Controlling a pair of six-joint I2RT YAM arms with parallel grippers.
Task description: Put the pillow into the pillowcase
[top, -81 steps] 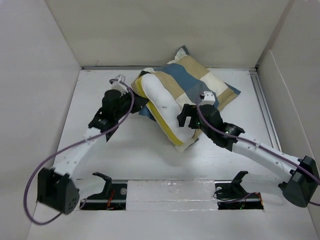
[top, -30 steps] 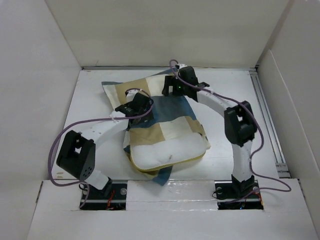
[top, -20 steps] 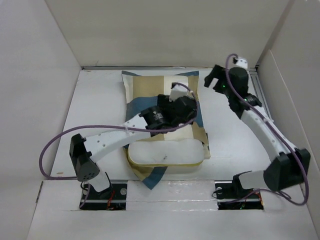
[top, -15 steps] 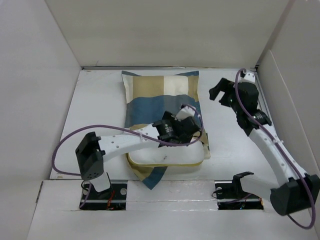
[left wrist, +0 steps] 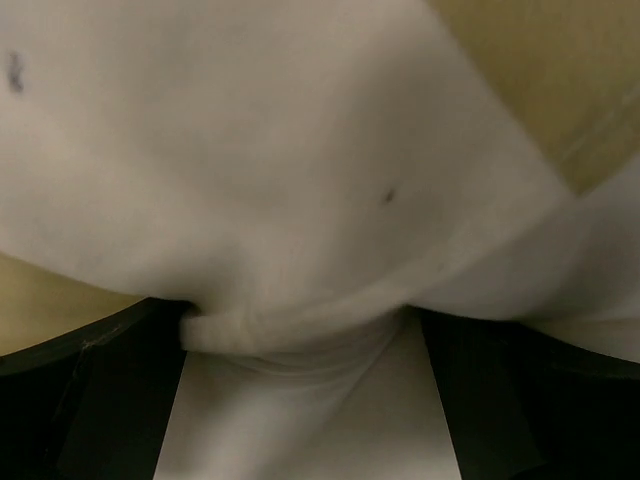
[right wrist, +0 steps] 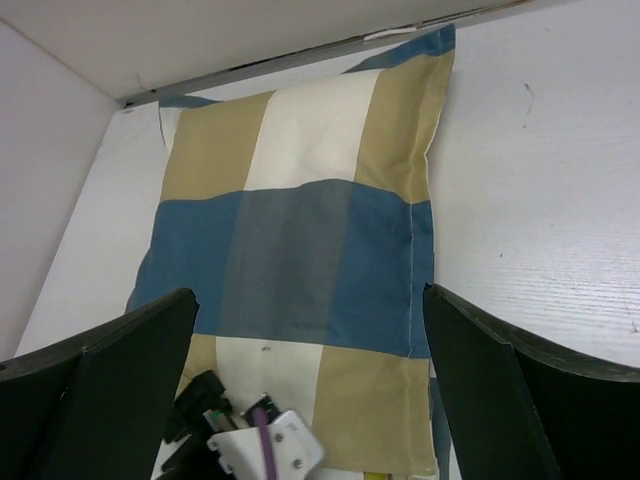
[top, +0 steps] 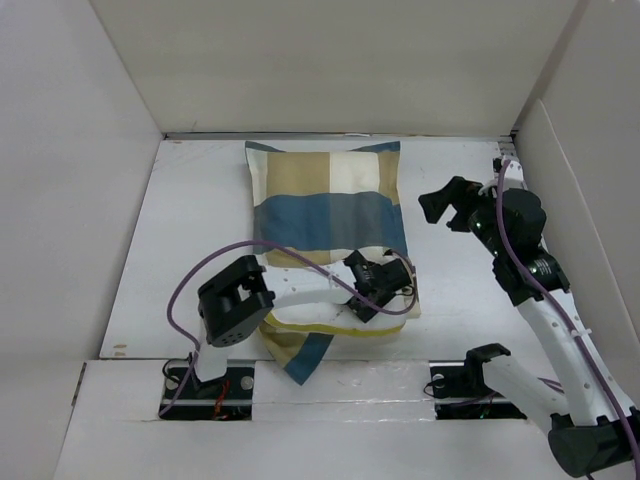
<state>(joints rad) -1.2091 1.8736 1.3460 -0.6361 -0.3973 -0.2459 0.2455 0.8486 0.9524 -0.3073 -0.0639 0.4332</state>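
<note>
The checked pillowcase (top: 320, 210) lies flat and lengthwise in the middle of the table and fills most of the right wrist view (right wrist: 300, 240). The white pillow (top: 320, 318) sticks out of its near end, showing a yellow piped edge. My left gripper (top: 385, 290) is low at that near end. In the left wrist view its jaws stand wide apart with a fold of the pillow (left wrist: 300, 150) bulging between them (left wrist: 300, 335). My right gripper (top: 447, 203) hangs open and empty above the table to the right of the pillowcase (right wrist: 308, 295).
White walls close in the table on the left, back and right. A metal rail (top: 527, 215) runs along the right side. A blue flap of the case (top: 300, 357) trails over the near table edge by the arm bases. The left wrist (right wrist: 255, 445) shows below the case.
My left gripper has slid nearer along the case down to the pillow's exposed end. My right arm has pulled away from the case, to the right and up.
</note>
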